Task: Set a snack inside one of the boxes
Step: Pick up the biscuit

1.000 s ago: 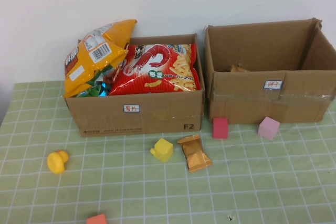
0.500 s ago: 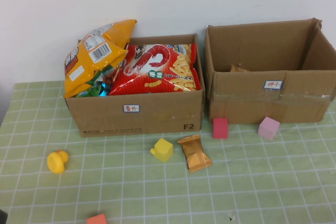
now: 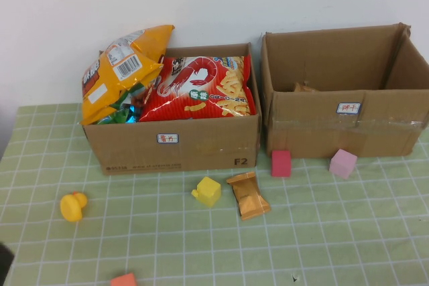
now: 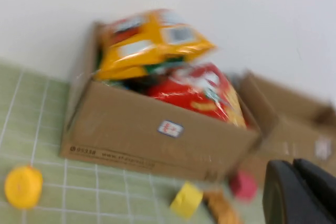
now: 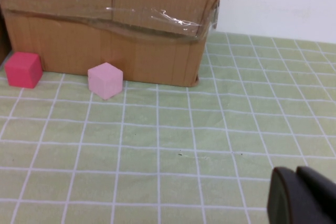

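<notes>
**Snack on the mat by the full box, both grippers well above the mat**

High view: the left box [image 3: 175, 144] is the landmark. It is packed with a red bag [image 3: 201, 88] and a yellow bag [image 3: 120, 72] that sticks up over its left wall. The snack [image 3: 248, 194], a small orange packet, lies flat on the green mat [image 3: 335, 232] just in front of the left box's right corner, with a yellow block [image 3: 208, 191] touching or nearly touching its left side. A yellow duck [image 3: 72, 205] sits well left of the block, in front of the left box's left end. The right box [image 3: 342, 128] stands just right of the left box, with a red cube [image 3: 281, 163] and a pink cube [image 3: 343, 163] against its front wall. An orange block [image 3: 124, 279] lies at the near edge.

Left wrist view: the left gripper [image 4: 300, 193] shows as dark fingers side by side, seemingly closed, nearer than the left box [image 4: 152, 140]. The picture is blurred.

Right wrist view: the right gripper [image 5: 302, 198] hangs over the mat, fingers together, well in front of the right box [image 5: 105, 35], far from the left box.
</notes>
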Robot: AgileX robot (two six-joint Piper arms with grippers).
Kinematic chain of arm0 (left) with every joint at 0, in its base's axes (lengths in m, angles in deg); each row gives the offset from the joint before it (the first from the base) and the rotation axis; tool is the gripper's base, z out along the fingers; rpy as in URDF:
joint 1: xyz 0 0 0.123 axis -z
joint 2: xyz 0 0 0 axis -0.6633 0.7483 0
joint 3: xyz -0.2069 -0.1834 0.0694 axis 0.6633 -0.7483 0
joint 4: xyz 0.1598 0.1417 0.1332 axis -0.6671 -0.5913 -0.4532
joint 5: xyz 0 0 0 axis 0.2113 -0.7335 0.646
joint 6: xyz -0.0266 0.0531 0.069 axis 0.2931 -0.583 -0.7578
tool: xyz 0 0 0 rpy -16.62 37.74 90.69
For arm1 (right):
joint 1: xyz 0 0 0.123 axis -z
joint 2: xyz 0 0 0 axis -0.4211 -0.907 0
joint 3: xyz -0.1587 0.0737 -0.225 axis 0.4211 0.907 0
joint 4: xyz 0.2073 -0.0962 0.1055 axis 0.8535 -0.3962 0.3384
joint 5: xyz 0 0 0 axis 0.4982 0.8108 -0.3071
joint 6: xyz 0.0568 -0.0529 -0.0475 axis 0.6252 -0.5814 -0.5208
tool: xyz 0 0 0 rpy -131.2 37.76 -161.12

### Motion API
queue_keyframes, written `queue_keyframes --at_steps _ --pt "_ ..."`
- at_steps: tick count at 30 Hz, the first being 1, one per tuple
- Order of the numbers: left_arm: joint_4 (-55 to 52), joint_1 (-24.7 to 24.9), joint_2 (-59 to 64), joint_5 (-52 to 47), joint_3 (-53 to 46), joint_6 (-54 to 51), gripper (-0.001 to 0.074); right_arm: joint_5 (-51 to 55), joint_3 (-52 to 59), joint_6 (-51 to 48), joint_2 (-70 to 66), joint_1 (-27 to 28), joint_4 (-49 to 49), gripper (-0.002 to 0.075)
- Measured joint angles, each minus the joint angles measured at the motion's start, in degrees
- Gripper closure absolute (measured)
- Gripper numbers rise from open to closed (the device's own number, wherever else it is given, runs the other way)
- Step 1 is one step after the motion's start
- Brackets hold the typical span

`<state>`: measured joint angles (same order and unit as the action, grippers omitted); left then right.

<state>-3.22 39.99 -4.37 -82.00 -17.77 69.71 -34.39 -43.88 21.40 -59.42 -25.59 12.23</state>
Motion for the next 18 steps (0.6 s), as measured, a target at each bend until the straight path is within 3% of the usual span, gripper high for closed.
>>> queue_keyframes --at_steps 3,4,9,13,18 --pt "-1.3 0.0 9.1 -9.5 9.9 -10.5 0.0737 0.0 0.0 0.0 0.0 0.0 0.0 0.0726" --pt "-2.5 0.0 20.6 -19.9 19.8 -19.5 0.0737 0.0 0.0 0.0 0.0 0.0 0.0 0.0726" --pt "-3.1 0.0 34.2 -29.4 29.4 -27.4 0.0737 0.0 0.0 0.0 0.0 0.0 0.0 0.0727" --pt "-4.1 0.8 46.6 -33.3 36.8 -33.2 0.0737 0.0 0.0 0.0 0.0 0.0 0.0 0.0727" --pt "-11.5 9.7 58.7 -32.1 44.1 -32.6 0.0737 0.0 0.0 0.0 0.0 0.0 0.0 0.0727"
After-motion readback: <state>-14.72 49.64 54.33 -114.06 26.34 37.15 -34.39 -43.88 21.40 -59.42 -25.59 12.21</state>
